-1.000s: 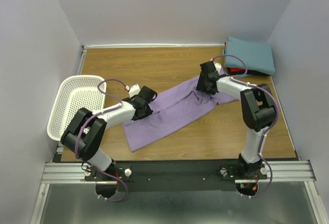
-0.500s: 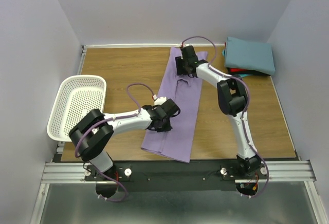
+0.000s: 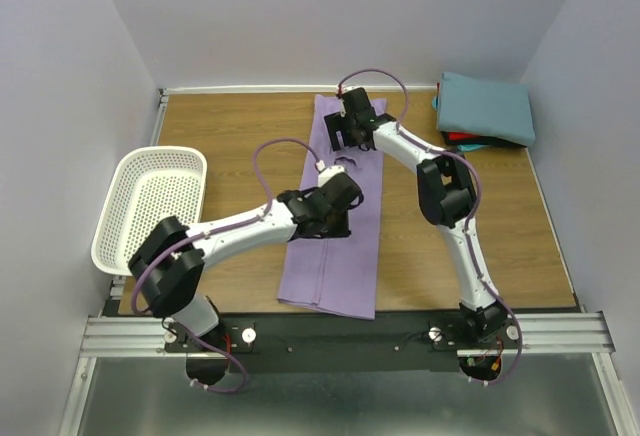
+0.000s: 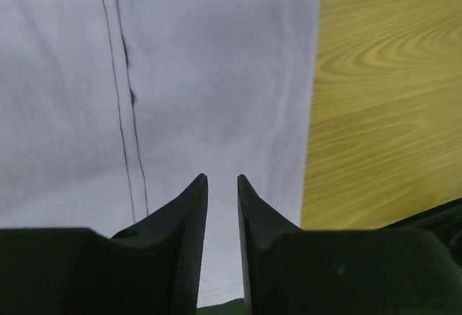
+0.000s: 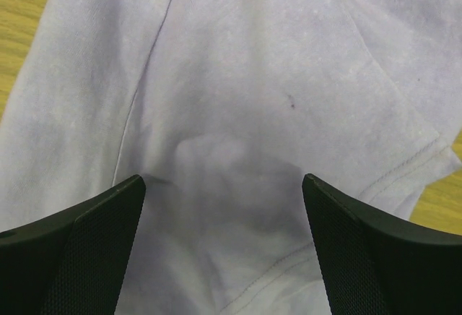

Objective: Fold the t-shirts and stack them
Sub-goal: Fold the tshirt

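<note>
Carrying a long lavender t-shirt point(image 3: 342, 266) stretched lengthwise down the middle of the wooden worktop point(image 3: 230, 136); holding a white basket point(image 3: 150, 206) at the left edge; bearing a red t-shirt point(image 3: 462, 140) under a teal t-shirt point(image 3: 488, 108) in the far right corner.

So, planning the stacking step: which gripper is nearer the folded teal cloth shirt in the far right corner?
Right. The right gripper is over the far end of the lavender cloth shirt, left of the folded teal shirt; the left gripper is over the lavender shirt's middle, farther.
</note>
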